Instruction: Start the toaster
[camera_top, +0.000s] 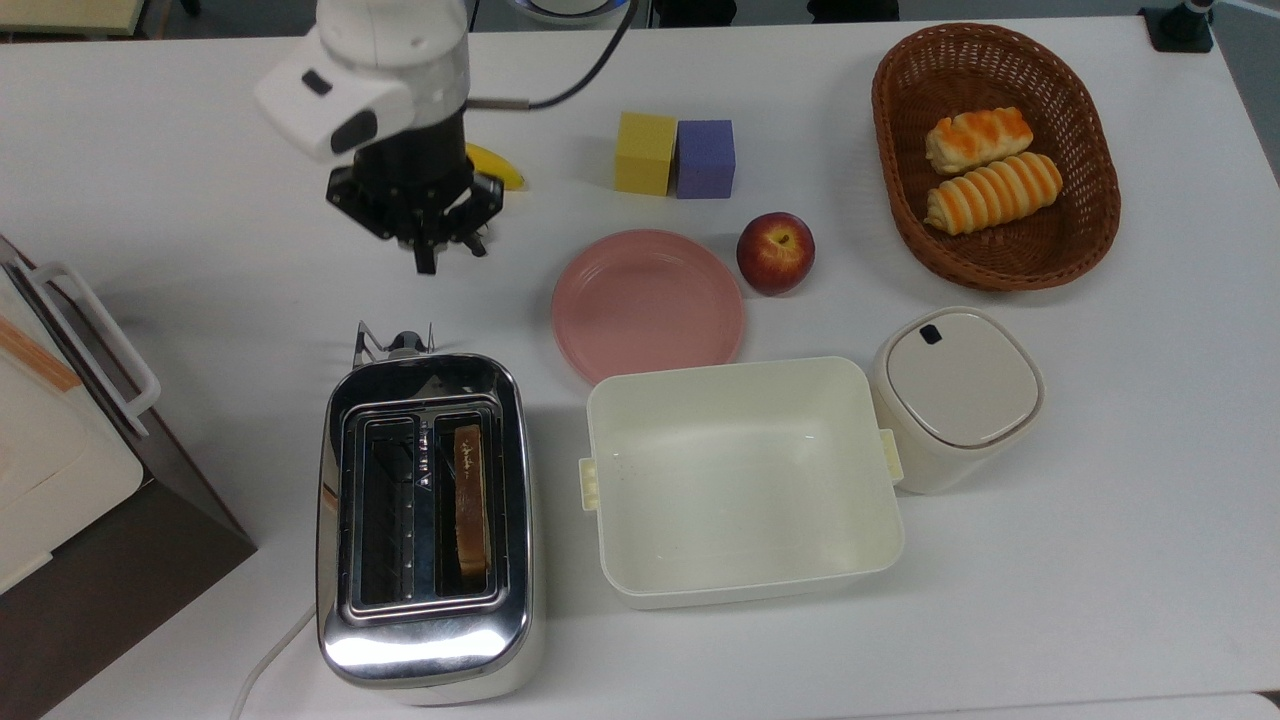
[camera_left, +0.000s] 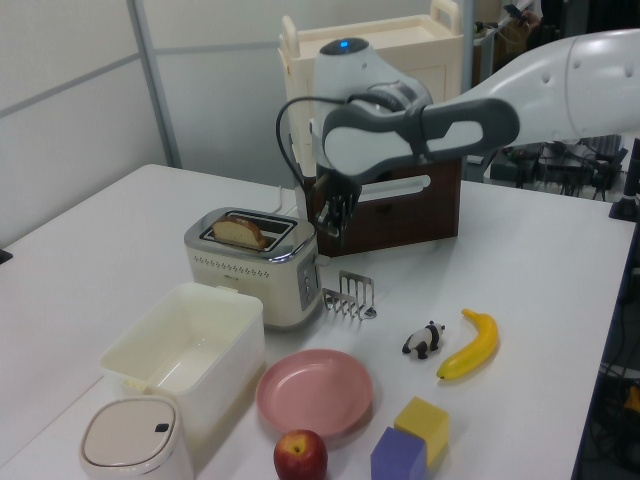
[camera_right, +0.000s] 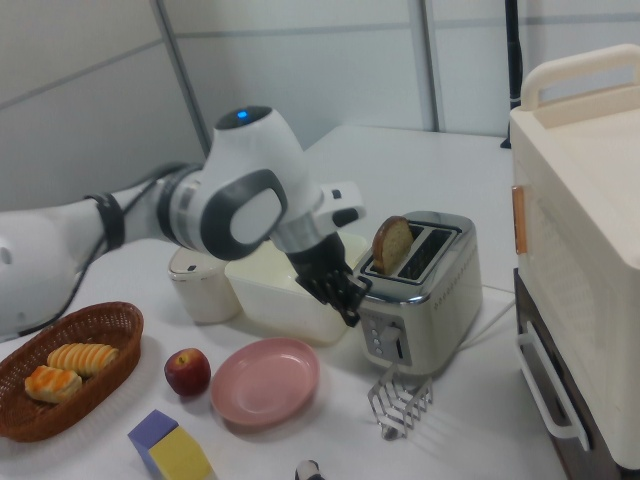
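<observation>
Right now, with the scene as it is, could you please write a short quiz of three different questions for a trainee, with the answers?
1. True or false: a slice of bread stands in one slot of the toaster.
2. Multiple choice: what lies in the wicker basket? A) an apple B) two bread rolls C) a banana
3. Fill in: in the top view, the end effector hangs over the table between the banana and the ____.

Key
1. True; the bread is in the slot toward the top view's right.
2. B; the apple sits on the table beside the pink plate.
3. toaster
</observation>
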